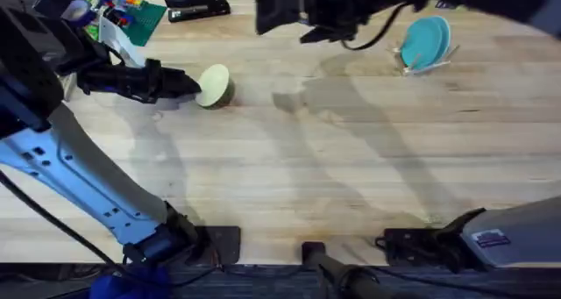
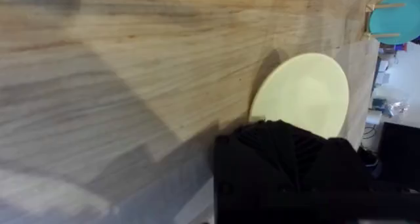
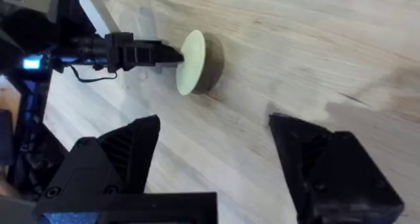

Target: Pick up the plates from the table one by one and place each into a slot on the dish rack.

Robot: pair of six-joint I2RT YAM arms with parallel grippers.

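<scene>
While left gripper (image 1: pixel 195 85) grips yellow plate (image 1: pixel 213 84), wood-plank table (image 1: pixel 333 167), scattered shadows.

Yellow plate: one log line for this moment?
left claw shut on yellow plate, tilted | right claw open | blue plate in dish rack

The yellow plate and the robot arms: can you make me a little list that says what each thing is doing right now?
yellow plate: tilted up on its edge on the table, pinched at its rim
left pincer: shut on the yellow plate
right pincer: open, holding nothing, above the table
blue plates: standing in the dish rack, far right
</scene>
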